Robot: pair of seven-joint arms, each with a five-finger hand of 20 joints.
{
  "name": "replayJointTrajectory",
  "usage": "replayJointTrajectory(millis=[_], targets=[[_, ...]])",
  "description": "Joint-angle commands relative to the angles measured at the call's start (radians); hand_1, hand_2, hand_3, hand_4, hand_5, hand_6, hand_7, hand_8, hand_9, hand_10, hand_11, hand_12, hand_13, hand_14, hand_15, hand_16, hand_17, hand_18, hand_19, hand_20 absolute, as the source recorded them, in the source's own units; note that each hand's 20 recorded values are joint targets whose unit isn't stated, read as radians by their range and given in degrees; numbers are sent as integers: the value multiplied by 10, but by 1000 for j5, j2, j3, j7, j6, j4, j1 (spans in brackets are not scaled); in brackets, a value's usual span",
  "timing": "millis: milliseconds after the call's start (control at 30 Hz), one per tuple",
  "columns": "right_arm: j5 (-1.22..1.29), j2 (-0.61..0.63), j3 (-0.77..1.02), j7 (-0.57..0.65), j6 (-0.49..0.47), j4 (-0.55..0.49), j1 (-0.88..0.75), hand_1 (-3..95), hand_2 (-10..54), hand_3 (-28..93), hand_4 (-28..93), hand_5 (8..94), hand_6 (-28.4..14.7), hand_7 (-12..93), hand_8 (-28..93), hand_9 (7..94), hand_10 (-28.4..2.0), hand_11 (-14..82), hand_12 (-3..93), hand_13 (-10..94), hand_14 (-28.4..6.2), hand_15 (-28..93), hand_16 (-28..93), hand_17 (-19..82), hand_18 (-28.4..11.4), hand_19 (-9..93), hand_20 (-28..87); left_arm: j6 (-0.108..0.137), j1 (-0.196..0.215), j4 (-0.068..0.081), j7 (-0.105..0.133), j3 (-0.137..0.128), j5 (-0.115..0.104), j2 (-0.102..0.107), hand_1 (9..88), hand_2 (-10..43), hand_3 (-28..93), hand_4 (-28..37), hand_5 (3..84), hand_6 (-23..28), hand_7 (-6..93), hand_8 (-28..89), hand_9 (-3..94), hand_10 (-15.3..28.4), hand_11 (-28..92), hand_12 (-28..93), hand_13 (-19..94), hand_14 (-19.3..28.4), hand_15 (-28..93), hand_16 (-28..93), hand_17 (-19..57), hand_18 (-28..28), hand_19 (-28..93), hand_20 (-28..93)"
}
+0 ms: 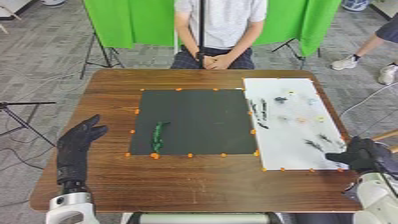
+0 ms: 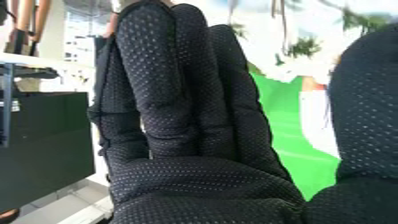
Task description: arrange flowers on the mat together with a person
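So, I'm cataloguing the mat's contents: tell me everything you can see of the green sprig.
The green sprig lies on the left part of the dark mat, its near end close to the mat's near edge. Slender and leafy-looking, it runs roughly front to back, its far end bending rightward. Its material can't be told. Only the mat touches it.

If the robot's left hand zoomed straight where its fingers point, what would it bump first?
The left hand would probably bump nothing, passing above the dark mat; its height is hard to judge.
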Motion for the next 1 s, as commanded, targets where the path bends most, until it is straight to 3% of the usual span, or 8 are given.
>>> replayJointTrajectory(millis=[33,267,300,367,400,433,567,1000], targets=[[-45,20,-33,-1,16,27,-3,355,-95,650,-282,703,-33,150,-63,783,-138,184,217,779,-79,495,338,333,-216,602,450,-9,11,-2,-16,6,6,-1,265,59,681,-231,525,36,164,-70,561,158,234,131,443,187,246,-26,134,127,151,213],[-50,27,-63,-3,73,48,6,443,-95,641,-282,765,-2,186,-30,851,-121,213,228,809,-73,570,343,345,-208,620,452,-9,12,-4,-20,5,5,0,265,58,680,-230,524,36,164,-70,560,159,235,131,443,186,245,-26,133,128,151,212],[-51,27,-64,-6,84,52,7,500,-95,566,-282,781,-1,192,49,867,-114,219,232,819,-69,582,343,348,-206,624,449,-10,13,-4,-20,4,5,-1,265,58,680,-230,524,36,163,-70,560,159,235,131,443,186,245,-26,133,128,151,212],[-35,27,-66,0,83,53,9,732,-95,-10,90,810,0,182,102,889,-105,211,267,832,-67,593,343,354,-206,630,449,-13,14,-5,-21,3,6,-2,265,59,679,-230,522,35,164,-70,560,158,235,131,442,186,246,-26,133,128,151,212],[-24,26,-65,2,87,53,10,806,-95,-189,228,825,2,182,111,904,-99,199,295,839,-66,599,345,358,-206,633,446,-13,14,-5,-21,3,6,-2,265,59,679,-230,522,36,164,-70,560,158,235,131,442,187,246,-26,133,128,151,212],[-12,25,-65,6,94,53,11,835,-95,-250,286,836,5,185,115,918,-94,188,314,847,-64,606,346,362,-206,637,444,-14,14,-5,-22,3,6,-2,265,59,679,-230,522,36,164,-70,560,158,235,131,441,186,246,-26,133,128,151,212],[45,11,-43,30,101,25,9,869,-95,-282,367,866,10,194,117,936,-86,195,334,864,-61,624,351,373,-205,649,441,-17,15,-5,-26,1,7,-2,265,58,679,-229,522,36,164,-70,559,157,235,131,440,187,244,-26,131,128,148,210],[252,-27,-53,34,231,-127,101,883,-95,-283,392,878,10,198,123,937,-89,230,323,873,-58,627,350,380,-209,664,439,-25,22,-11,-37,-4,11,-2,265,56,678,-227,519,38,161,-69,555,159,234,130,434,188,243,-24,125,128,141,207]])
